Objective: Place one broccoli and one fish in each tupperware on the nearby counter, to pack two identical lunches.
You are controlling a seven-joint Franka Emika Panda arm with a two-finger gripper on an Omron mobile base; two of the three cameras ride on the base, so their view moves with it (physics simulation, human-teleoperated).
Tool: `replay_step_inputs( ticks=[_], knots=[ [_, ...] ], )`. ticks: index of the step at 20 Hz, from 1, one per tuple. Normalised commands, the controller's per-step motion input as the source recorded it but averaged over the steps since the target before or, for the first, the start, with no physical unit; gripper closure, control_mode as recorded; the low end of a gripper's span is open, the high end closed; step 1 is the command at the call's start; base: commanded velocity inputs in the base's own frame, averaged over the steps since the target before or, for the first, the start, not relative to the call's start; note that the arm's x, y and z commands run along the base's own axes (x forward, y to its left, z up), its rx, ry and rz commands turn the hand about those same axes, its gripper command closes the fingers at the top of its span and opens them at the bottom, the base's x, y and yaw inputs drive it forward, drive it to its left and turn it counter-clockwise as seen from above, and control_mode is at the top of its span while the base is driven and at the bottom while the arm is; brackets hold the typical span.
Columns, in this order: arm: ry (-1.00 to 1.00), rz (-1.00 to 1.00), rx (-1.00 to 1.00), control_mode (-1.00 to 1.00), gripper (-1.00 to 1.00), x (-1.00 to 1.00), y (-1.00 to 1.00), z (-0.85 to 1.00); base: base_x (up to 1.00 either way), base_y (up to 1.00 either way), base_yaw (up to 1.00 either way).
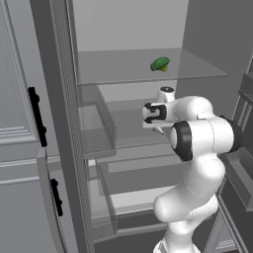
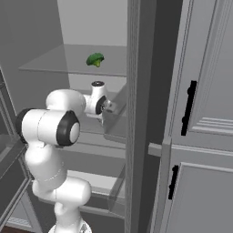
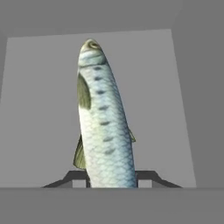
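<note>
The fridge (image 1: 148, 29) stands open, its glass shelves (image 1: 128, 69) stacked one above another, and the arm (image 1: 197, 143) reaches into it at the middle level. On the top shelf, toward the right in the left base view, one broccoli (image 1: 160, 64) lies alone, well above the hand and apart from it.

In the hand view the pale silvery fish (image 3: 103, 122) fills the middle of the frame, its head pointing away from the camera and its middle down between the two dark finger tips. The gripper (image 3: 111, 179) has closed on the fish: the fingers (image 3: 146, 177) sit tight against its flanks around mid-body, with no gap showing on either side.

The step in hand looks to be lifting this fish out of the fridge. Since the hold is around mid-body, the fish extends beyond the fingers on both sides, so it may droop or swing. I would raise it only a little off the shelf, then draw straight back toward the robot, keeping clear of the shelf above and the door bins (image 1: 99, 128) on the left. A slow, level retreat should stop the slim body from slipping through the fingers.
</note>
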Motion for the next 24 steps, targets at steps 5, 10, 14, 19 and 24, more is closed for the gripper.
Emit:
replay_step_inputs(
  ticks=[5, 10, 14, 19, 24],
  knots=[
    [-0.05, 0.0, 0.0, -1.0, 1.0, -1.0, 0.15, 0.26, 0.0, 0.0, 0.0],
    [-0.02, 0.02, 0.0, -1.0, 1.0, -1.0, 0.03, 0.7, 0.0, 0.0, 0.0],
    [0.0, 0.0, 0.0, -1.0, 1.0, -1.0, 0.1, 0.49, 0.0, 0.0, 0.0],
    [-0.05, 0.0, 0.0, -1.0, 1.0, -1.0, 0.01, 0.01, 0.0, 0.0, 0.0],
    [-0.06, 0.0, 0.0, -1.0, 1.0, -1.0, 0.0, 0.0, 0.0, 0.0, 0.0]
  ],
)
